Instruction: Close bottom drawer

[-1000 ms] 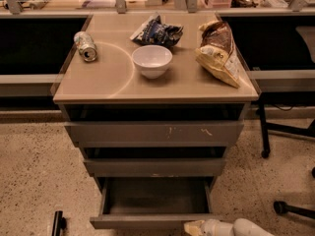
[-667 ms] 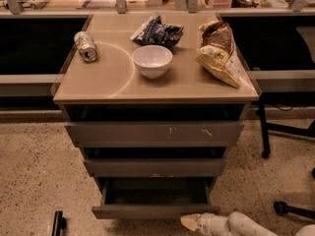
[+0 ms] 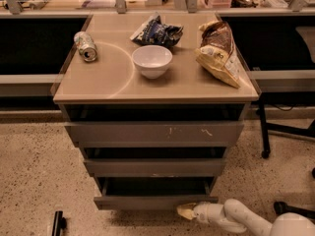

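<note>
The bottom drawer [image 3: 155, 201] is the lowest and narrowest of three grey-brown drawers in the cabinet, with a plain flat front. It stands open a short way, and a dark strip of its box shows above the front panel. My gripper [image 3: 186, 211] comes in low from the lower right on a white arm [image 3: 236, 216]. Its pale tip sits just below and against the right part of the bottom drawer's front.
The top drawer [image 3: 155, 133] has pale scratches; the middle drawer [image 3: 155, 167] is plain. On the cabinet top [image 3: 113, 82] are a white bowl [image 3: 152, 60], a can [image 3: 85, 45] on its side and two snack bags [image 3: 219, 52]. A chair base [image 3: 285, 132] stands at right.
The bottom drawer has slid inward and now sticks out less. My gripper has moved left and forward along with its front panel.
</note>
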### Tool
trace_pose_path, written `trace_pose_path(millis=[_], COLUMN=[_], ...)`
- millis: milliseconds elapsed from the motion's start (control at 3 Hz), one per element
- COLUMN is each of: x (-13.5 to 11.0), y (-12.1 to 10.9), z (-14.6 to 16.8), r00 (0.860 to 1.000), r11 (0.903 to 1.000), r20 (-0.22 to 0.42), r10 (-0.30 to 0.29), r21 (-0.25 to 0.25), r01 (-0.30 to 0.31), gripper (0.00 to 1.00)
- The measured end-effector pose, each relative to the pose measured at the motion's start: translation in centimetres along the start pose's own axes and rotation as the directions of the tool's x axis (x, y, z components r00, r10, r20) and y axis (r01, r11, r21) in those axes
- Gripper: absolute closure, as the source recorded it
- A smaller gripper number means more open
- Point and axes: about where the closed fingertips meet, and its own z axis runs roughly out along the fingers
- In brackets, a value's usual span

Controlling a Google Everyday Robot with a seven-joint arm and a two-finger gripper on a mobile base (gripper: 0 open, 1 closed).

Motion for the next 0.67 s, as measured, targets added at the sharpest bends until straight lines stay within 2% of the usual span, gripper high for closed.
trace_pose_path(millis=[333, 667], x=[-1.7, -2.8], y=[-0.5, -0.8], z=[0.3, 0.3], r00=[0.999, 0.994], r11=[0.9986, 0.9943], r20=[-0.008, -0.048], r10=[-0.052, -0.097], r21=[0.006, 0.039], r01=[0.052, 0.099], gripper=[1.0, 1.0])
